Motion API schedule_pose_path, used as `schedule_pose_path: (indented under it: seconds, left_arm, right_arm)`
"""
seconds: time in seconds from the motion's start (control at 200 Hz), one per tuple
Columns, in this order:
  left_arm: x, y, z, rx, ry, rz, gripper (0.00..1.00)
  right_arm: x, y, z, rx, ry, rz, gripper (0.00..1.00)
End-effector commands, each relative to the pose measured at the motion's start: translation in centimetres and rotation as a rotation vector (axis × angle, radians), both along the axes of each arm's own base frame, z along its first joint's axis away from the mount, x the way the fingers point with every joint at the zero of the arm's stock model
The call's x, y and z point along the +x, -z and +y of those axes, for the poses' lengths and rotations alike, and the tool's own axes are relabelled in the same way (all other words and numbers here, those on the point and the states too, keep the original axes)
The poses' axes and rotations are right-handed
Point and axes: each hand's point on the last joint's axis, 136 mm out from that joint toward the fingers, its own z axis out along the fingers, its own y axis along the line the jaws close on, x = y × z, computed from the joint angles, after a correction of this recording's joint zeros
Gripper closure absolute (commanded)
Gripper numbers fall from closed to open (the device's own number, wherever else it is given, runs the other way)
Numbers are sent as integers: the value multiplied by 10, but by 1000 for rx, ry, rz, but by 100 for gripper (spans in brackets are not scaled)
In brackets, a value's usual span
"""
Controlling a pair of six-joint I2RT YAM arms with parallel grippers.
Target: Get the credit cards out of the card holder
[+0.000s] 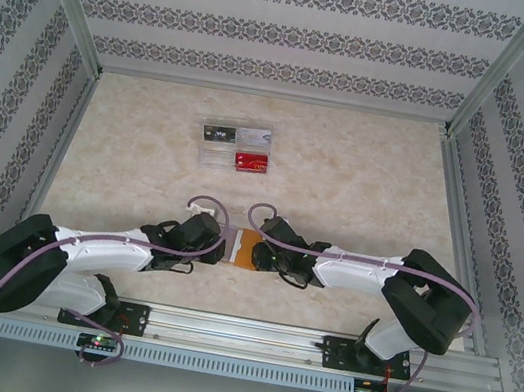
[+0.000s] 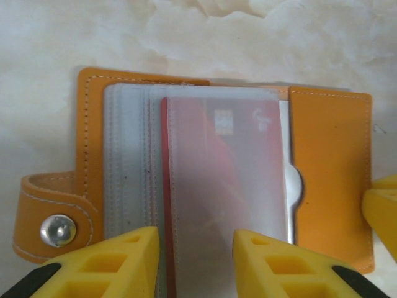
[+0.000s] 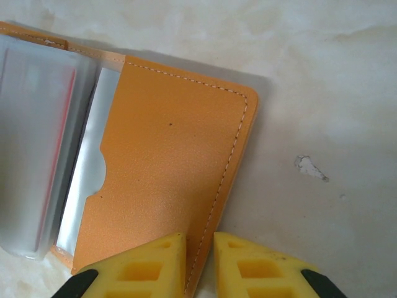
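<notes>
The orange-tan card holder (image 1: 245,250) lies open on the table between my two grippers. In the left wrist view its clear sleeves fan out over the orange cover (image 2: 329,174), and a red credit card (image 2: 217,186) sits inside the top sleeve. My left gripper (image 2: 195,261) is open, its yellow fingers straddling that sleeve's near end. My right gripper (image 3: 200,261) is slightly open at the stitched right edge of the card holder (image 3: 167,167). One right fingertip (image 2: 384,211) shows at the holder's right side. The snap tab (image 2: 56,226) sticks out to the left.
Several cards (image 1: 236,147) lie in two rows on the marble table (image 1: 366,184) further back, among them a dark one and a red one. Patterned walls and metal rails enclose the table on three sides. A small white chip (image 3: 310,166) marks the tabletop.
</notes>
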Motion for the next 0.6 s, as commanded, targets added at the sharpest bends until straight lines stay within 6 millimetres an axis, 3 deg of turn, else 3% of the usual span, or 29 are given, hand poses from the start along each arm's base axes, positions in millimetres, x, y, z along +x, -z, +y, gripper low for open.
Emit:
schedule_pose_path:
  seconds: [0.0, 0.46, 0.595]
  left_arm:
    - [5, -11, -13, -69, 31, -20, 63]
    - [9, -41, -44, -198, 135, -69, 57]
    - [11, -53, -61, -250, 175, -79, 59]
  right_arm:
    - [2, 2, 2, 14, 14, 14, 79]
    - [4, -2, -2, 17, 27, -1, 78]
    - [8, -17, -12, 36, 58, -45, 78]
